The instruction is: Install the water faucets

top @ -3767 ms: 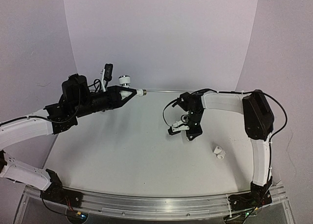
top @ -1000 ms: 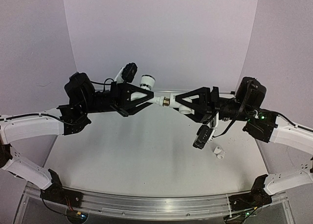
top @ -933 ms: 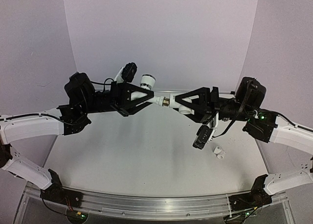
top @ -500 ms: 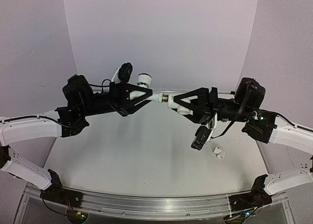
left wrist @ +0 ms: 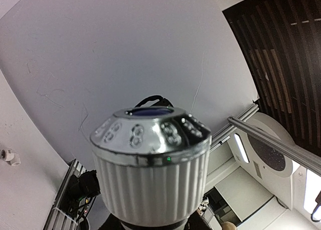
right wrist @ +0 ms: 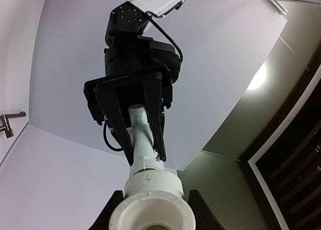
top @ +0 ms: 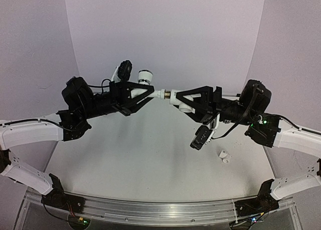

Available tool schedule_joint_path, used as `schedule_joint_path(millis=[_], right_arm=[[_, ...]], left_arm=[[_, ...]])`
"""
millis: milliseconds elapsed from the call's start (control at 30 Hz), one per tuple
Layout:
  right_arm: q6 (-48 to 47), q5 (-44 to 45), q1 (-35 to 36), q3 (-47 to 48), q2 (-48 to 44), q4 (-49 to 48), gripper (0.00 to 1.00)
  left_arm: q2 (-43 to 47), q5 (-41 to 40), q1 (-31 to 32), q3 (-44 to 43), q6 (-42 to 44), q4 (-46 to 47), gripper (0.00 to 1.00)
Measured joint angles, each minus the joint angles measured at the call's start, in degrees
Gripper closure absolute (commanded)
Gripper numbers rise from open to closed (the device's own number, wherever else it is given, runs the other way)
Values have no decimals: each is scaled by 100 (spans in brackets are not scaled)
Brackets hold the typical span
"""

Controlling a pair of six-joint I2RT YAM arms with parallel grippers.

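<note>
Left fingers (top: 145, 87) clenched on tap (top: 144, 77), knob up, threaded end poking past the tips. Right fingers (top: 192, 91) clenched on fitting (top: 183, 103), its mouth just off their tips and meeting that end (seated or only touching, cannot tell). Parts held nose to nose, high above surface (top: 130, 159), likely so threads line up and one side can twist. Spare fitting (top: 224, 156) lies below, apart.

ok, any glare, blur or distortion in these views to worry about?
Top external: even soft light, sharp, faint shadows on the table. Left wrist: strong fisheye, the faucet crowds the frame, bright ceiling lights at the right edge. Right wrist: the white fitting sits close and slightly soft; a glare spot at right.
</note>
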State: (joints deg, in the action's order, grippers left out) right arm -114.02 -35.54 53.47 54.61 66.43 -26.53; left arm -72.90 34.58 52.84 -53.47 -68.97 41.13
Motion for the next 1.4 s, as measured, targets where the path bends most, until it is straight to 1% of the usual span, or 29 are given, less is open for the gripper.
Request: schedule_joint_path(millis=[400,933,1400], right_arm=[[-1,40,33,0,-12,5,100],[-22,-149,20,133,-131,857,100],[-21,-379,17,153,-132,733,100]], left_arm=[[100,318,61,11,153,-212,100],[109,629,35,-179,517,-1018,100],[81,792,35,-205,465,-845,100]])
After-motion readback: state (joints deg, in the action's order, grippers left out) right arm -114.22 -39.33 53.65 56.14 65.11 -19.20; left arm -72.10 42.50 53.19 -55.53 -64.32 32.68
